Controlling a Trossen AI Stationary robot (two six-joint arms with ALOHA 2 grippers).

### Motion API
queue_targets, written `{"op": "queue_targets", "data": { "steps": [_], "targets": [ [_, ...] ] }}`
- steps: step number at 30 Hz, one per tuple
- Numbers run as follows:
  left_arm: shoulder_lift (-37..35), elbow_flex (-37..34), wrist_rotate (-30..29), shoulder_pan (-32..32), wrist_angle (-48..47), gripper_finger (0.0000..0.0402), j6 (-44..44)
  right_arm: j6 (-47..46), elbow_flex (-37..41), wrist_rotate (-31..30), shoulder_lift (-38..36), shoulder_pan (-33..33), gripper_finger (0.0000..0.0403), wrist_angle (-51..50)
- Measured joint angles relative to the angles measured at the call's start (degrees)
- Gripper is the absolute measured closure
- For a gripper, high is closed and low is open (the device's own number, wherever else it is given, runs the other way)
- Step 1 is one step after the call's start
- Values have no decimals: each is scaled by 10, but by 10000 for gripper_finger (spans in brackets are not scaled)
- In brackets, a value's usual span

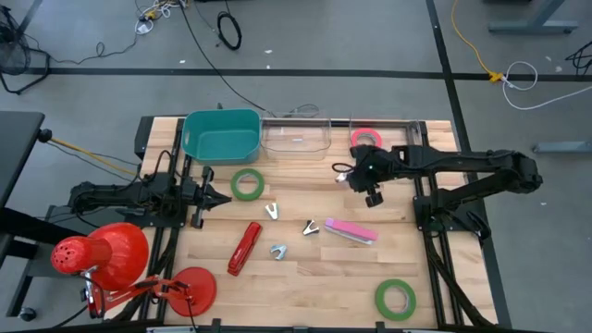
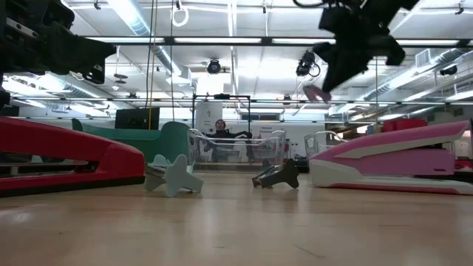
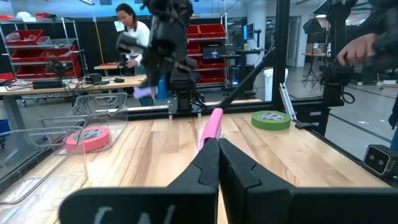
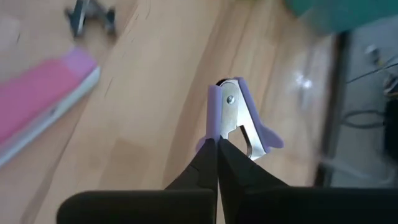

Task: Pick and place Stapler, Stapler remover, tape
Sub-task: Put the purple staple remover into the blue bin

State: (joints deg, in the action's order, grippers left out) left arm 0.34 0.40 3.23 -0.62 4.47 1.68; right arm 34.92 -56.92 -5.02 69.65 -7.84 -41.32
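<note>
The right tool [image 4: 217,142] is clenched on a purple staple remover [image 4: 239,121], held in the air above the surface [image 1: 305,273]. Below and just beside it lie the pink stapler [image 1: 350,230] and a dark staple remover [image 1: 310,227]; the red-pink tape [image 1: 365,139] sits in a clear bin behind it. The left tool [image 1: 225,198] rests clenched, empty, beside a green tape [image 1: 247,184].

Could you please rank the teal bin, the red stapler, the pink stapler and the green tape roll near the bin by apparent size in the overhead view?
1. teal bin
2. red stapler and pink stapler: look alike, not ranked
3. green tape roll
</note>
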Motion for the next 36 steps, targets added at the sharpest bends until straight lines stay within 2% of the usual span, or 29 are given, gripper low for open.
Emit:
{"op": "queue_targets", "data": {
  "steps": [11,22,36],
  "targets": [
    [0,0,0,0,0,399,0,-45,-90,1,0,0,403,36],
    [0,0,0,0,0,399,0,-120,-141,2,0,0,403,90],
    [0,0,0,0,0,399,0,-122,-188,88,0,0,403,124]
  ]
}}
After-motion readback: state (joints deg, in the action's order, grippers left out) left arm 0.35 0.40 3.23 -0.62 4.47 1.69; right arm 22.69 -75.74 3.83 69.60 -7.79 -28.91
